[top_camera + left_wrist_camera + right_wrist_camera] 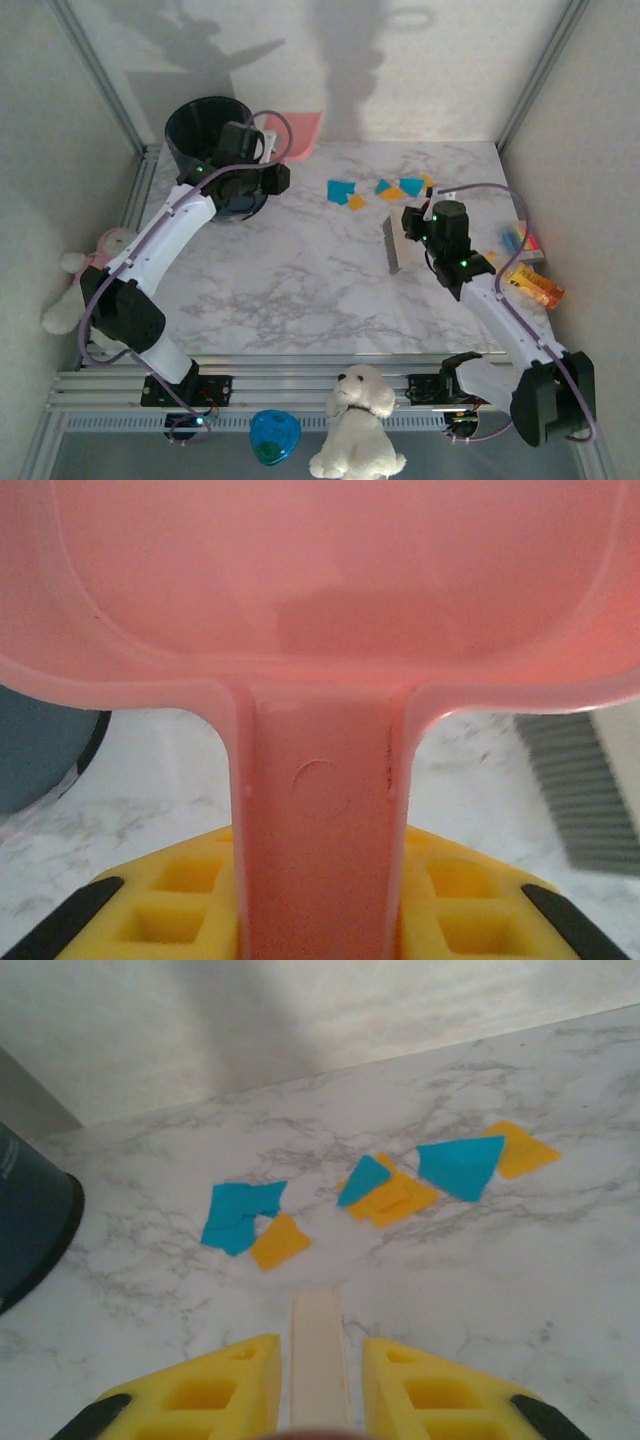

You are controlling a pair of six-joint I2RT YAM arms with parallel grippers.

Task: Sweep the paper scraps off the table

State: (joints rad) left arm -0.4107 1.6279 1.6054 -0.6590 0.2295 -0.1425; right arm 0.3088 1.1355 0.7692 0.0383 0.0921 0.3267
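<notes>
Near far edge of table (300, 290), paper scraps (380, 1190) lie unswept; right gripper (320, 1380) pinches brush (391, 243), left gripper (320, 905) pinches pink dustpan (320, 600) handle. Next: dustpan beside scraps, then sweep.

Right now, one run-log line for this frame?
left gripper: shut on pink dustpan handle, near bin | right gripper: shut on brush | paper scraps: clustered on table, unswept

The centre and near half of the bench (300, 290) are found unobstructed. The far-left corner is taken up by a dark bin (195, 125). The right edge is blocked by a striped block (522, 240) and an orange toy (537, 287). Paper scraps (340, 190) lie scattered far centre-right.
</notes>
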